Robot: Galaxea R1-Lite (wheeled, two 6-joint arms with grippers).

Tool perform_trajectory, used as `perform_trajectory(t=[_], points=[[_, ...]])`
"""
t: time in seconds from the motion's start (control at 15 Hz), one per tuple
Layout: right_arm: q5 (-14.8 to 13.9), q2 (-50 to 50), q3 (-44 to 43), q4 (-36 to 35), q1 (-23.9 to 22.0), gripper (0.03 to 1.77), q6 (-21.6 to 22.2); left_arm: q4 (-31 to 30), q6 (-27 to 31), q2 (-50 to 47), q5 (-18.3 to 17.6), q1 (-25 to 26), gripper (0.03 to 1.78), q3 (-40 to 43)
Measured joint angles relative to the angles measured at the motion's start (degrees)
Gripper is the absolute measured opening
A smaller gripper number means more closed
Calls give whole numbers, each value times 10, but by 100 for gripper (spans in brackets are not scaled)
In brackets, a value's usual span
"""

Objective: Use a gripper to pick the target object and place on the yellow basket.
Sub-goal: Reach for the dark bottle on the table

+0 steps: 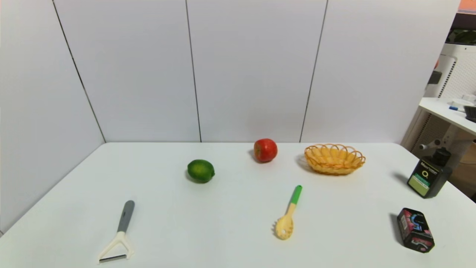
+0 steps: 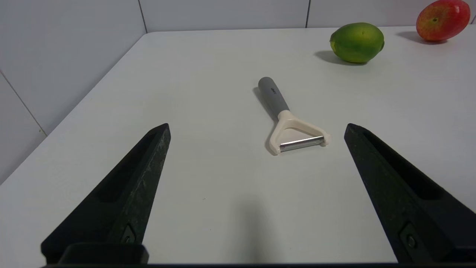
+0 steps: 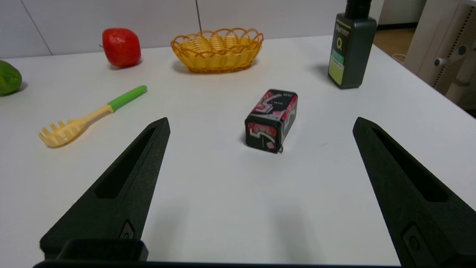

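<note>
With the right pincer [image 3: 260, 123] spread wide and empty near the table's [image 1: 230, 208] front edge, it should pass over the printed black box [image 3: 272, 120] to the upright target object [image 3: 349, 50], standing well right of the yellow basket [image 3: 217, 50], and close on its flat sides.

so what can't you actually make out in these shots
- Black bottle: right wrist view's edge cuts off its cap; small label print under the Q is unreadable.
- Black box: print too small to read in head view.
- Yellow basket: inside floor partly hidden by its near rim.
</note>
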Motion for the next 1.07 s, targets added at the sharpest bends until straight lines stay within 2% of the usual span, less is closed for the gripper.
perform_trajectory(t=[0.13, 0.4, 0.8, 1.07], points=[[-6, 59, -34, -3, -8, 170, -1, 0, 0, 0, 0, 0, 169, 0], [-22, 225, -109, -1, -56, 170, -7, 0, 0, 0, 0, 0, 169, 0], [-28, 469, -225, -5, -127, 170, -13, 0, 0, 0, 0, 0, 169, 0], [-27, 645, -334, -7, -167, 170, -21, 0, 0, 0, 0, 0, 169, 0]])
